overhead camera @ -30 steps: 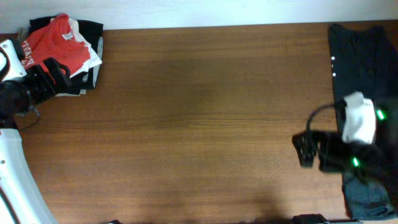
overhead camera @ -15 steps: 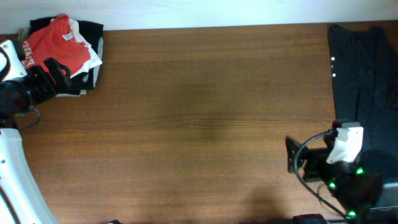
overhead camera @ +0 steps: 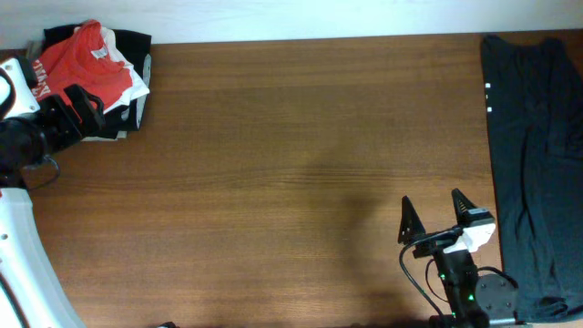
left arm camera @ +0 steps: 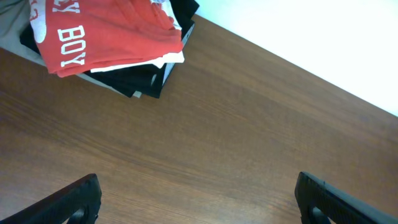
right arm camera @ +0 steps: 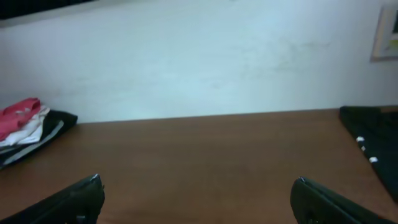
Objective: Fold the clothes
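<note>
A folded red garment (overhead camera: 86, 62) with white letters ending "EY BOY" (left arm camera: 106, 31) tops a stack at the table's far left corner. It shows small in the right wrist view (right arm camera: 18, 113). No "2013 SOCCER" print shows; that T-shirt is out of view. My left gripper (overhead camera: 84, 105) is open and empty beside the stack's near edge; its fingers (left arm camera: 199, 202) frame bare wood. My right gripper (overhead camera: 435, 217) is open and empty near the front edge, left of the black garment, with only table between its fingers (right arm camera: 199, 199).
A long black garment (overhead camera: 533, 137) lies flat along the table's right side, also in the right wrist view (right arm camera: 373, 134). Black and white folded clothes (left arm camera: 146, 78) sit under the red one. A white wall (right arm camera: 199, 56) stands behind the wooden table (overhead camera: 301, 155).
My right arm has moved off the black garment, left and down, and its open fingers now show over bare wood. The left arm and the stack have not moved.
</note>
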Available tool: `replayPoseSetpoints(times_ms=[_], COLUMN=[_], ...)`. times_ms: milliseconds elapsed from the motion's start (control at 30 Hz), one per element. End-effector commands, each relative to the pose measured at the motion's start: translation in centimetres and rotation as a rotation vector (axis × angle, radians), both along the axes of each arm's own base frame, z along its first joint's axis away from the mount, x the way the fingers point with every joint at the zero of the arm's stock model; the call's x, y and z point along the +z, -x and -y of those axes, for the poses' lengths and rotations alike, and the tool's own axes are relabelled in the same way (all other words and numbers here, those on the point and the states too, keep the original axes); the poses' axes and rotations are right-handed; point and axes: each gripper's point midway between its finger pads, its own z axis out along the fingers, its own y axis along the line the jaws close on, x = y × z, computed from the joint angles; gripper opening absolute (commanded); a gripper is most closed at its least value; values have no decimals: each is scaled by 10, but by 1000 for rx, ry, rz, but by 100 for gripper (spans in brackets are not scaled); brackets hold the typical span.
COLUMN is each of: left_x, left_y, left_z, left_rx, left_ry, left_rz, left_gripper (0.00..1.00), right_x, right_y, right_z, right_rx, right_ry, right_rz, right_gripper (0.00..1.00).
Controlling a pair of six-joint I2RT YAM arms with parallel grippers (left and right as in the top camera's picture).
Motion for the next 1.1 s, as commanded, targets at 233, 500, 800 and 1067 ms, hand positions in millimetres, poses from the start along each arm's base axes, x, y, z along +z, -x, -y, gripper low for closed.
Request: replayPoseSetpoints(times_ms=[233,500,800,1067], left_x=[4,4,4,-17], left_y=[0,0,0,13], left_z=[2,2,1,27], left_rx=[-10,-10,-9,-123], left_ry=[-4,-4,-4,-12], left_rz=[13,13,13,-90], left_gripper=[99,99,99,99], right_x=[-43,-52,-52,-52], right_y=[-9,-8,-8,-8], right_z=[4,5,5,5], right_rx=[-20,-24,-24,-24], right_ry=[-32,57,57,57], right_rz=[-58,-79,-79,-79], right_gripper=[99,99,99,99])
